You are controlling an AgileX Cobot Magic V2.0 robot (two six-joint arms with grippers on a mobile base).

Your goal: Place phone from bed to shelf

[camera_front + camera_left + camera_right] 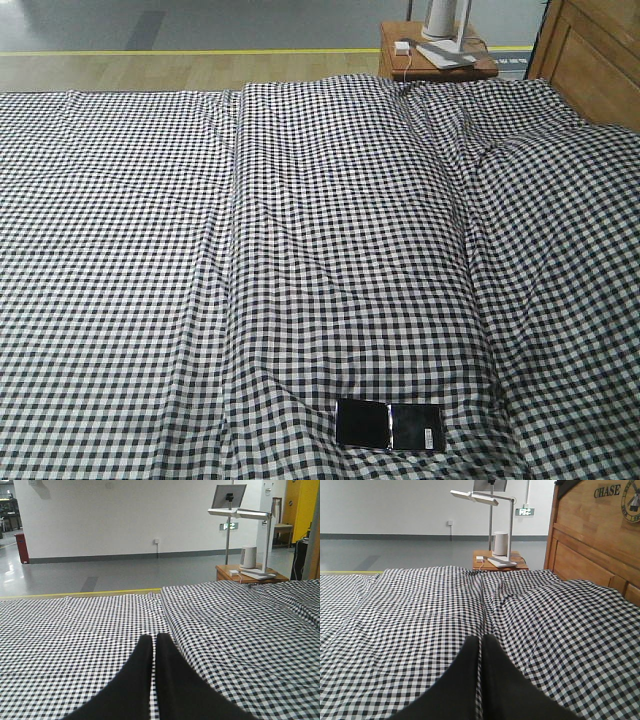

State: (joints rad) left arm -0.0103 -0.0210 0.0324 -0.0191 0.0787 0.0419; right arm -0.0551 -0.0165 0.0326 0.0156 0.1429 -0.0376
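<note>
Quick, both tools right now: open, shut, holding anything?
Left tool: shut, holding nothing.
Right tool: shut, holding nothing.
The phone lies on the bed, untouched.

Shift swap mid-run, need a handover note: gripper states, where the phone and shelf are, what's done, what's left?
Left gripper: fingers together, holding nothing, above the bed cover.
Right gripper: same, fingers together and holding nothing.
Phone: lies flat on the bed, at the bottom of the front view, with no gripper near it.
Shelf: beyond the bed, at the top of the front view.
Done: nothing yet.
Left: open a gripper, grasp the phone, carry it to the shelf and set it down.
</note>
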